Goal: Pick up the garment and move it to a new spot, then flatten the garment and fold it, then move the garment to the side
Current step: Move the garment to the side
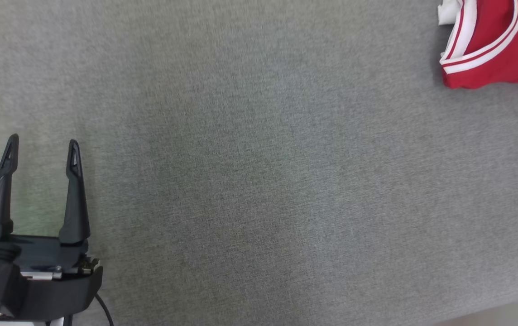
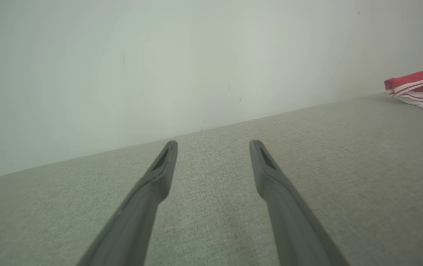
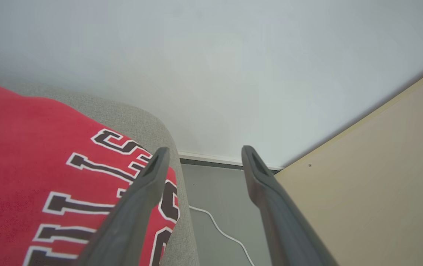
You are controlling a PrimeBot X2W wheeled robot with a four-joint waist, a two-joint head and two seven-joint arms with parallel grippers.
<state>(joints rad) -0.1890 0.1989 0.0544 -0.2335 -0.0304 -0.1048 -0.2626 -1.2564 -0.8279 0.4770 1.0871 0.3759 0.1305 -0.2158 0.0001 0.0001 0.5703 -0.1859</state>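
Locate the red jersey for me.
In the head view, the red jersey lies at the upper right of the grey fabric surface, far from the left claw.

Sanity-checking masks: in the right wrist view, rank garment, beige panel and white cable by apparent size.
1-2. red garment and beige panel: look about alike, and the garment sits nearer, so unranked.
3. white cable: clearly smallest.

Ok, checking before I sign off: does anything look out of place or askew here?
The red shirt lies close to the right edge of the grey surface, with a white layer poking out beneath it.
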